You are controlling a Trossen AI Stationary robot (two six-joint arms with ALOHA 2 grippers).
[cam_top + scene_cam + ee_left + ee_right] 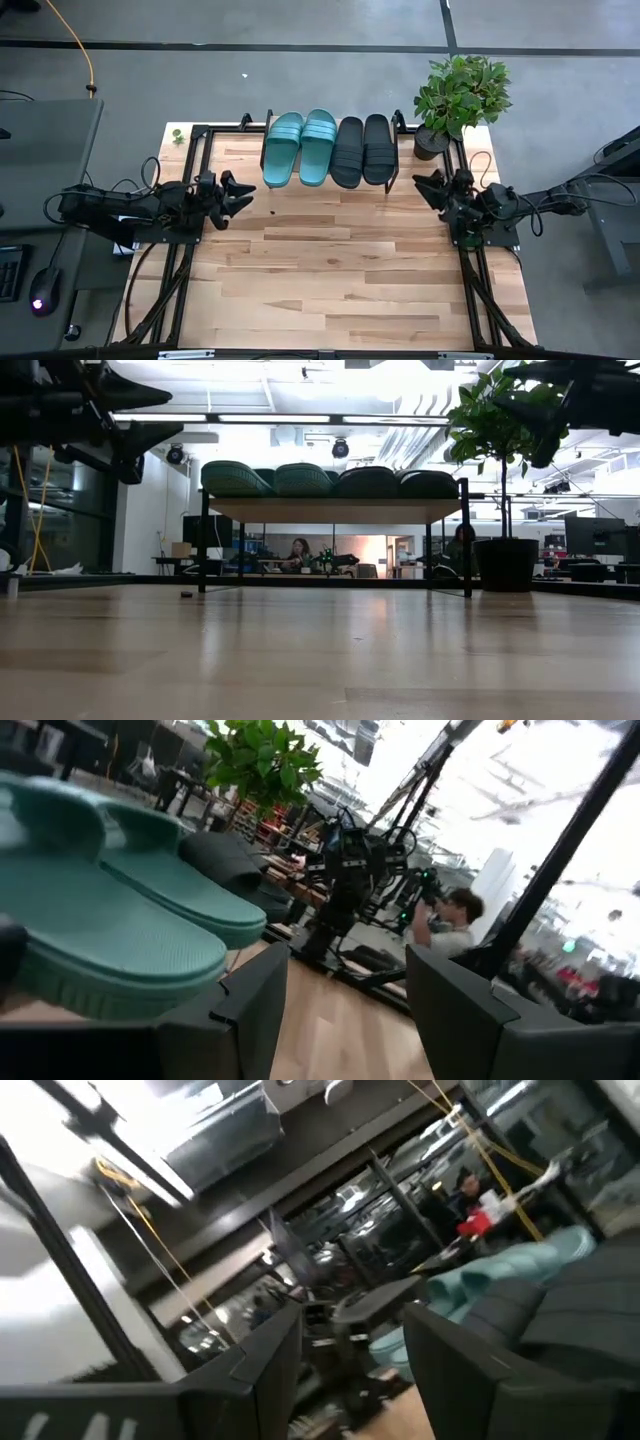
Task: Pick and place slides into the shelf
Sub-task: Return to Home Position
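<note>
Now I count one shelf (pixel 335 510) holding four in a row: two teal slides (pixel 300 147) nearer my left gripper (pixel 245 196), two black slides (pixel 363 150) nearer my right gripper (pixel 420 190). Both hang empty, fingers partly open, apart from the shelf.

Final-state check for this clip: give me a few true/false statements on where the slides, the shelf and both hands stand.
1. The two teal slides and two black slides all lie on the shelf. True.
2. The black pair is on the left arm's side of the shelf. False: the teal pair is there, and the black pair is toward the right arm.
3. The left hand grips a teal slide. False: it is open and empty, off the shelf's end.
4. The right hand is open and holds nothing. True.
5. A potted plant stands by the shelf's end near the right arm. True.
</note>
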